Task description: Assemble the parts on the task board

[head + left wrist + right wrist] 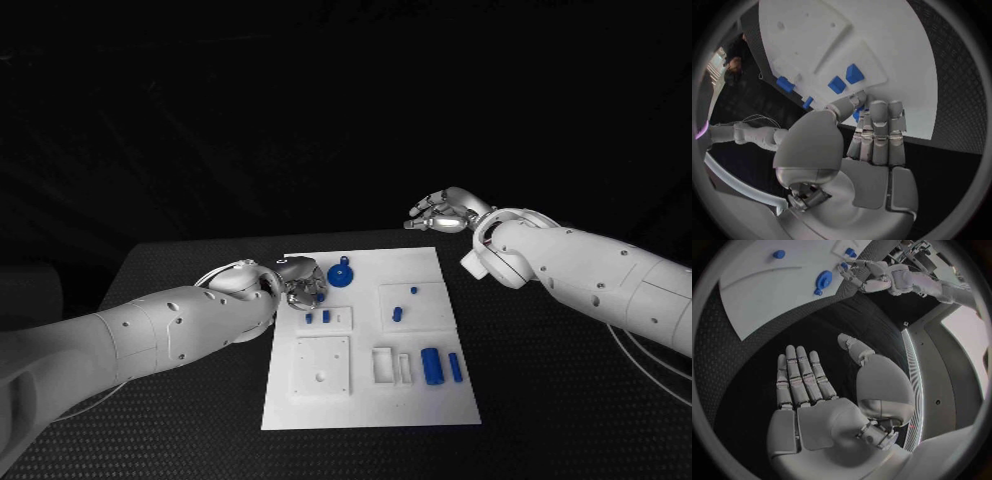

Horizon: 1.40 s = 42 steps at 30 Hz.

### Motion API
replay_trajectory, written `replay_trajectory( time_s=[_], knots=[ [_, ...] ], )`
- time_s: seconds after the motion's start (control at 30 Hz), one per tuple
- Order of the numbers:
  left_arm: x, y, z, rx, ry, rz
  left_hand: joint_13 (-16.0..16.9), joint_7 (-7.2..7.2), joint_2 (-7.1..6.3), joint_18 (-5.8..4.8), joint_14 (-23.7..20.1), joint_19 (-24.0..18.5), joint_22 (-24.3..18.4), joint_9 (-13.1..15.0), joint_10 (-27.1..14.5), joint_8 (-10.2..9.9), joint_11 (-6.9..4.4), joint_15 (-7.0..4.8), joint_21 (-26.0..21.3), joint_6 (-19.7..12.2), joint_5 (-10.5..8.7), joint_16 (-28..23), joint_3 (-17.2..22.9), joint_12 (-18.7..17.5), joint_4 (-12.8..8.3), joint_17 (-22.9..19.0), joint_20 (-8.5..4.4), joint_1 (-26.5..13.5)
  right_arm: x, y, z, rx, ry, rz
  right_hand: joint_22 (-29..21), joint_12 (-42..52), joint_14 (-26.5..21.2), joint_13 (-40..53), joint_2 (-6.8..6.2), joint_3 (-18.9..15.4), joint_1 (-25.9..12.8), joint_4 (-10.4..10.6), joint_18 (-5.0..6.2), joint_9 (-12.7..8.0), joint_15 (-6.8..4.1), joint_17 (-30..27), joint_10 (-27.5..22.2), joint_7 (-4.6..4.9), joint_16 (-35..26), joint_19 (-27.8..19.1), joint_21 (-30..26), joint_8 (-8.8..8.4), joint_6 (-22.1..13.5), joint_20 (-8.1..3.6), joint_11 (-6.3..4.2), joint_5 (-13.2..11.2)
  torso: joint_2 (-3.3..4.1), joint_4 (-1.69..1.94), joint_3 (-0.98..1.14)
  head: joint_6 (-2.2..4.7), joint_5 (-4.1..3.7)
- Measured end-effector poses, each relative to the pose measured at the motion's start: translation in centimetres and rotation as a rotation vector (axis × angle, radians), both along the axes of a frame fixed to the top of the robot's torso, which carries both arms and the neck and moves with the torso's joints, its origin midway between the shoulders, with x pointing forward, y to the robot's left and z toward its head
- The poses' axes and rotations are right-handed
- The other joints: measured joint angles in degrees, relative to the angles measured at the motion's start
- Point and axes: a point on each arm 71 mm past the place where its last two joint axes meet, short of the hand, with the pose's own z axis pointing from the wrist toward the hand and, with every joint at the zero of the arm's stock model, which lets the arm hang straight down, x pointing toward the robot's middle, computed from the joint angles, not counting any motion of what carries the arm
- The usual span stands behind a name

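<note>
The left robot hand (pixel 293 277) rests at the left edge of the white board (pixel 433 400), near its far end, fingers bent and pressed side by side; whether it pinches a small blue part (pixel 856 114) beside its thumb cannot be told. A blue gear (pixel 340 275) lies just beside it. The right robot hand (pixel 807 382) hangs flat and spread above the black counter (pixel 577 400) beyond the board's far right corner, holding nothing.

The board (pixel 369 400) lies mid-table before me. My left hand (pixel 293 280) rests at its far left edge, beside the gear (pixel 340 274). My right hand (pixel 444 211) hangs beyond its far right corner, apart from it.
</note>
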Motion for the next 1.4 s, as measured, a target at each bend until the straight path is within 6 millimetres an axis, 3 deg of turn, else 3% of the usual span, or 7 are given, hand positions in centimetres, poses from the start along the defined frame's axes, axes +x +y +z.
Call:
replay_trajectory(
  time_s=[0.33,0.97,1.1,1.3,1.37,1.4],
  knots=[
    [0.0,0.5,-0.2,0.007,0.006,0.011,0.0,-0.48,-0.24,0.01,0.0,0.0,0.0,-0.6,-0.4,-1.0,-0.01,0.0,-0.2,-2.5,0.0,0.0,0.0,0.3,0.0,0.0,0.03,0.2,0.0,-0.1,0.0,-0.001,0.0,-0.002,0.0,0.0,0.0,0.0,0.0,0.0,0.0,0.0,0.0,0.0,0.0,0.0,0.0,0.0,0.0,0.0,0.0,0.0,0.0,-0.05,0.0,0.0,0.0,-0.02,0.01,0.03,0.01],
    [0.2,2.5,0.1,0.006,-0.018,0.051,0.0,-0.14,-0.84,0.02,0.0,-0.1,0.0,-0.5,-0.4,-0.5,-0.1,0.0,-0.2,-2.2,0.0,0.0,0.3,0.3,-0.3,0.0,0.12,0.8,-0.1,-0.7,0.0,-0.008,-0.002,-0.008,0.3,-0.2,0.0,0.1,0.52,-0.1,1.2,-0.7,-0.01,0.0,0.0,0.0,0.5,0.0,0.0,0.1,-0.5,0.0,0.0,-0.02,-0.08,0.0,0.01,-0.02,-0.02,0.25,-0.12],
    [0.7,3.8,1.2,-0.043,-0.047,0.095,-0.1,0.61,-1.13,0.02,-0.7,-0.1,0.0,0.1,-0.4,0.9,-0.11,0.12,-0.4,-0.4,0.0,-0.5,0.4,0.3,-0.2,-0.2,0.12,0.6,-0.3,-1.1,0.1,-0.036,-0.012,0.001,0.8,-0.2,1.0,0.2,0.75,0.4,3.5,-2.5,-0.01,0.0,0.06,0.0,1.8,0.01,0.0,1.3,-0.5,0.69,0.7,0.0,-0.53,-2.7,-0.02,0.0,-0.03,0.64,-0.37],
    [1.1,5.8,3.1,-0.21,-0.064,0.185,0.9,0.83,-3.13,0.22,-1.7,-1.3,0.0,0.4,2.2,1.3,-0.74,-0.67,-1.6,-0.1,-1.45,-2.0,-0.6,2.5,2.0,-1.0,0.23,-1.4,-1.1,-0.9,0.1,-0.153,-0.041,0.067,1.1,0.7,3.7,0.5,0.86,2.5,6.4,-4.4,0.0,0.3,-1.36,0.9,5.1,0.42,1.3,4.3,-0.5,2.23,4.3,-0.11,-1.98,-8.2,-0.05,-0.01,0.03,1.21,-0.79],
    [1.0,6.3,3.6,-0.275,-0.058,0.204,1.0,0.83,-3.38,0.3,-3.3,-2.5,0.0,0.7,1.4,1.6,-0.5,-0.31,-3.0,-0.1,-1.45,-4.2,-1.0,2.5,2.6,-2.0,0.67,-2.4,-1.4,-0.9,0.0,-0.216,-0.056,0.096,1.4,0.9,4.6,0.6,0.52,3.5,7.0,-4.5,0.01,0.3,-1.79,1.3,6.3,0.22,1.9,5.6,-0.5,2.39,5.8,-0.11,-2.41,-10.3,-0.07,0.01,0.04,1.34,-0.96],
    [0.9,6.4,3.9,-0.302,-0.056,0.207,1.1,0.84,-3.39,0.31,-3.6,-3.0,0.0,0.9,1.0,1.6,-0.42,-0.14,-3.4,-0.1,-1.45,-4.9,-1.2,2.5,2.8,-2.3,0.74,-2.7,-1.6,-0.9,-0.1,-0.242,-0.063,0.107,1.4,1.2,5.4,0.6,0.53,4.0,7.2,-4.6,0.51,0.3,-2.11,1.7,7.1,0.05,2.2,6.4,-0.5,2.69,6.6,-0.15,-2.69,-11.0,-0.08,0.01,0.03,1.39,-1.01]
  ],
)
